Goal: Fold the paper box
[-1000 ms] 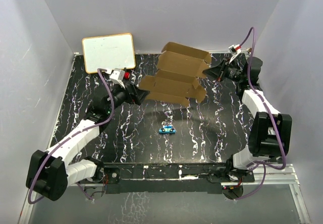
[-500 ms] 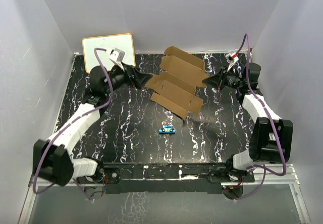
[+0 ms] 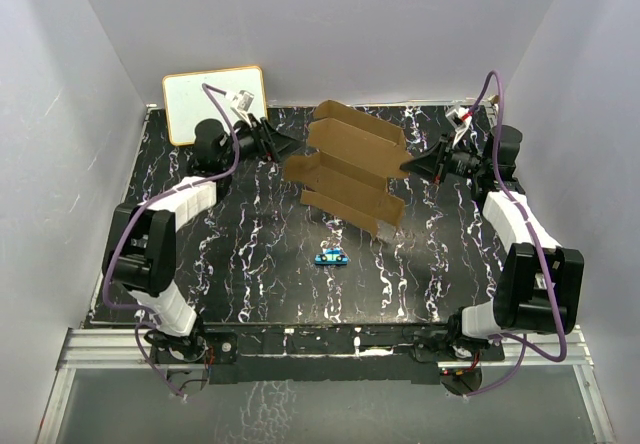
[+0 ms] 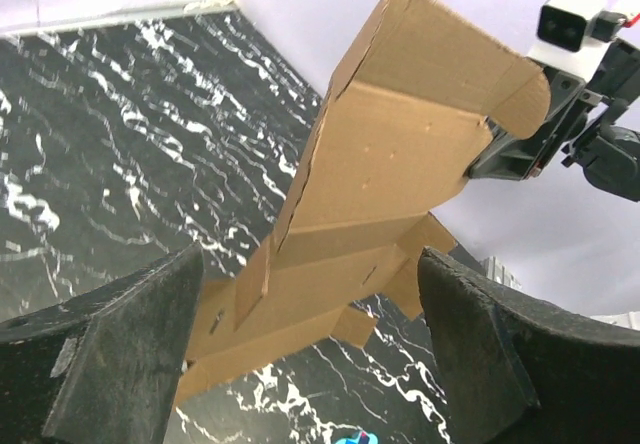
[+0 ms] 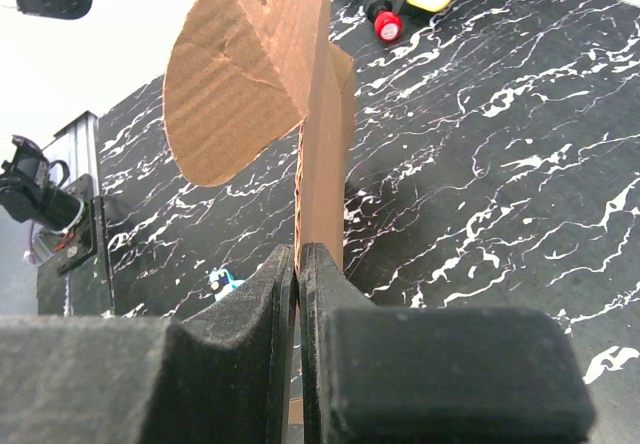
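The paper box (image 3: pixel 345 169) is a flat brown die-cut sheet with flaps, hanging tilted above the black marbled table. My right gripper (image 3: pixel 408 167) is shut on its right edge; in the right wrist view the pads (image 5: pixel 298 254) pinch the thin cardboard (image 5: pixel 320 114) edge-on. At the sheet's left end, my left gripper (image 3: pixel 290 144) stands open, a little apart from it. The left wrist view looks between the wide fingers (image 4: pixel 310 299) at the sheet (image 4: pixel 390 164), with nothing between the pads, and at the right gripper (image 4: pixel 510 154) on its far corner.
A white board with a tan frame (image 3: pixel 215 104) leans at the back left, behind the left arm. A small blue toy (image 3: pixel 330 257) lies on the table in front of the sheet. Grey walls close three sides.
The left arm has moved a little toward the back wall and its open gripper is still near the sheet's left edge. The sheet, still in the right gripper, has shifted slightly.
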{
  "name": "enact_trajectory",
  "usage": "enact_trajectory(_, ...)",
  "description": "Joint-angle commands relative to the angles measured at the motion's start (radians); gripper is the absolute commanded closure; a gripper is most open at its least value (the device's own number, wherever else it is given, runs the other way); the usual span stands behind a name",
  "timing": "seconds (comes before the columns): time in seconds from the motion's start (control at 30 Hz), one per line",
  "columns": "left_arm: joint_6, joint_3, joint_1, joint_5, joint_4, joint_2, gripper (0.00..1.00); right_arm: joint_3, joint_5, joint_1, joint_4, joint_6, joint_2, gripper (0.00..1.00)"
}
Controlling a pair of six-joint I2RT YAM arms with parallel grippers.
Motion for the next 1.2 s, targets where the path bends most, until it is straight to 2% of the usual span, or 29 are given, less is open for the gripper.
enact_trajectory(0.0,0.001,0.081,-0.018,0.039,0.098,0.032,0.17,0.012,-0.091,-0.006,0.063,-0.034,-0.020,0.92)
enact_trajectory(0.27,-0.021,0.170,-0.060,0.074,0.142,0.153,0.27,0.011,-0.122,-0.007,0.072,-0.031,-0.012,0.92)
enact_trajectory(0.4,-0.017,0.200,-0.079,0.084,0.144,0.188,0.38,0.011,-0.133,-0.006,0.076,-0.029,-0.010,0.92)
enact_trajectory(0.53,-0.048,0.223,-0.085,0.113,0.195,0.220,0.58,0.011,-0.135,-0.007,0.077,-0.030,-0.002,0.92)
enact_trajectory(0.67,-0.068,0.229,-0.085,0.142,0.227,0.224,1.00,0.018,-0.119,-0.007,0.065,-0.033,0.009,0.92)
enact_trajectory(0.77,-0.030,0.206,-0.085,0.152,0.226,0.195,1.00,0.036,-0.102,-0.011,0.008,-0.077,0.012,0.92)
enact_trajectory(0.8,-0.015,0.194,-0.085,0.156,0.224,0.180,1.00,0.045,-0.092,-0.014,-0.018,-0.098,0.013,0.90)
enact_trajectory(0.93,0.039,0.156,-0.085,0.178,0.208,0.126,1.00,0.093,-0.071,-0.036,-0.131,-0.187,0.027,0.73)
enact_trajectory(1.17,0.040,0.143,-0.085,0.220,0.220,0.088,1.00,0.208,-0.071,-0.036,-0.334,-0.343,0.056,0.36)
